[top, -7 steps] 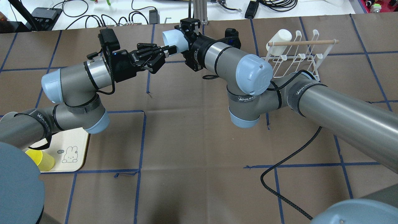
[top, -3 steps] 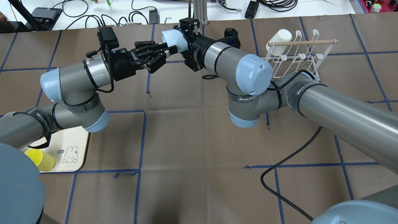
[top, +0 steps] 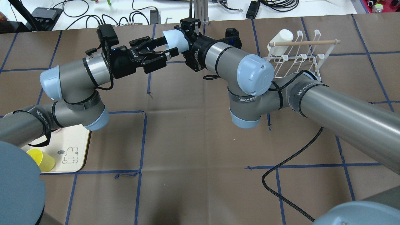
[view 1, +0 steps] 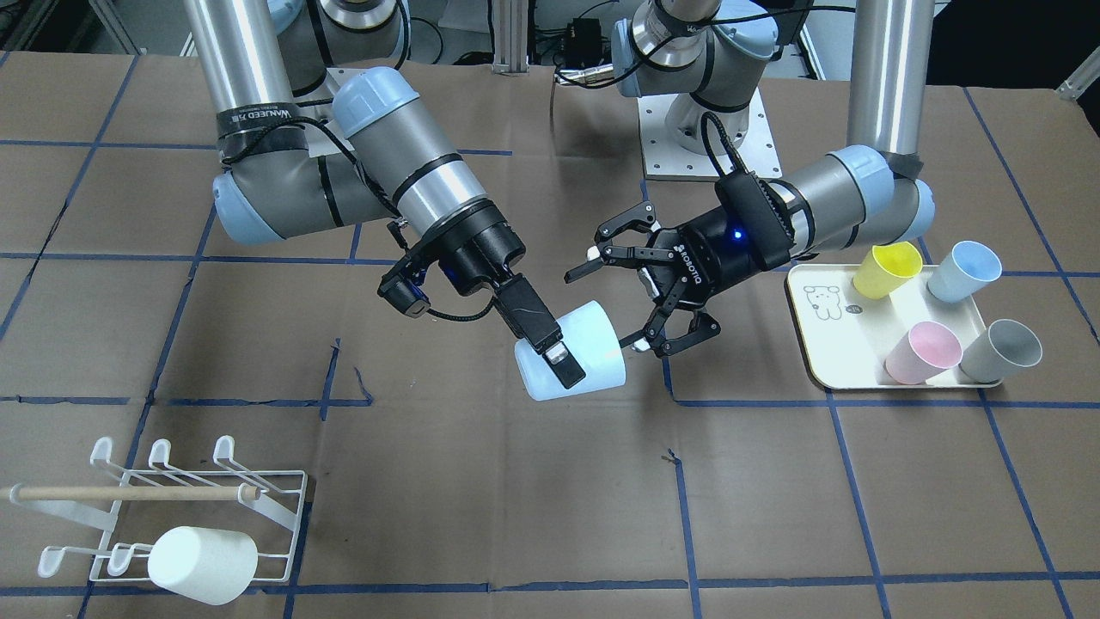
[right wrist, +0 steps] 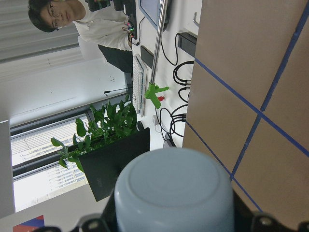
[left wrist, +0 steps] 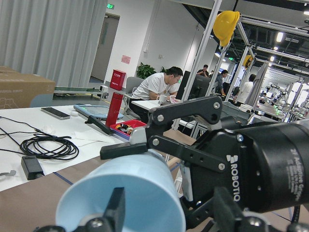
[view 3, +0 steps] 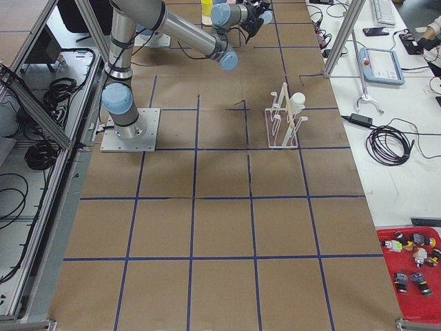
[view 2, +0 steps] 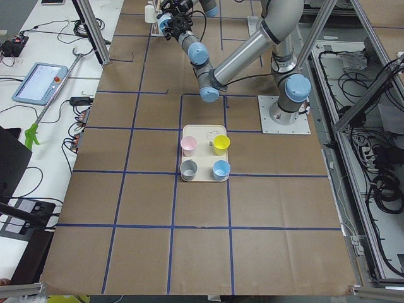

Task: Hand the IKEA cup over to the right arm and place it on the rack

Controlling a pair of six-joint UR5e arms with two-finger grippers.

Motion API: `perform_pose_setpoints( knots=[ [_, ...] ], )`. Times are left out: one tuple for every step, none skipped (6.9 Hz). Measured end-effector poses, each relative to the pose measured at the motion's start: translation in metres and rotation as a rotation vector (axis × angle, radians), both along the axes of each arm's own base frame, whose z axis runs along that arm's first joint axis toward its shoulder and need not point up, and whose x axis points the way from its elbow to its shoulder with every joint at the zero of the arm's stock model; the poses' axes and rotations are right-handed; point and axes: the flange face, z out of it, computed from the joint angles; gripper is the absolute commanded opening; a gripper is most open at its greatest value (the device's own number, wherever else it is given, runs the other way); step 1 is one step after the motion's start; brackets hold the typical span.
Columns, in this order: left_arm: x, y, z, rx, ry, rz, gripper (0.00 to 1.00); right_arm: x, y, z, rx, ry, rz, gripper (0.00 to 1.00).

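Brown-papered table point(view 1: 516, 516) — wire rack point(view 1: 129, 493), cream tray point(view 1: 846, 340)

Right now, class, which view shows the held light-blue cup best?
Exterior front-facing: nearly the whole light-blue cup shows, clamped in the right end effector. Overhead shows a sliver; wrist views, only mouth or base; side views, almost nothing.

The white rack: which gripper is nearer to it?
Right. The right gripper holds the blue cup on the side facing the rack; the left gripper lies beyond the cup.

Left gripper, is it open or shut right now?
Open. The left gripper has its fingers spread wide beside the light-blue cup, which the right gripper holds.
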Motion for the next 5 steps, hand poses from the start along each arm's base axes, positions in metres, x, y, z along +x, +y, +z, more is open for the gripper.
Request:
perform_pose_setpoints(
  knots=[
    [0.010, -0.001, 0.002, -0.006, 0.000, 0.017, 0.98, 0.000, 0.000, 0.000, -0.001, 0.000, 0.001, 0.58],
    [0.032, -0.003, 0.003, -0.018, 0.006, 0.042, 0.98, 0.000, -0.002, 0.000, -0.001, -0.001, 0.000, 0.53],
    [0.060, -0.002, 0.004, -0.035, 0.019, 0.056, 0.98, -0.002, -0.008, -0.001, -0.004, -0.002, -0.004, 0.47],
    [0.082, -0.002, 0.004, -0.048, 0.029, 0.062, 0.98, -0.006, -0.018, -0.001, -0.011, -0.002, -0.014, 0.40],
    [0.093, -0.005, 0.005, -0.039, 0.039, 0.073, 0.98, -0.018, -0.033, -0.003, -0.027, 0.009, -0.028, 0.38]
  ],
)
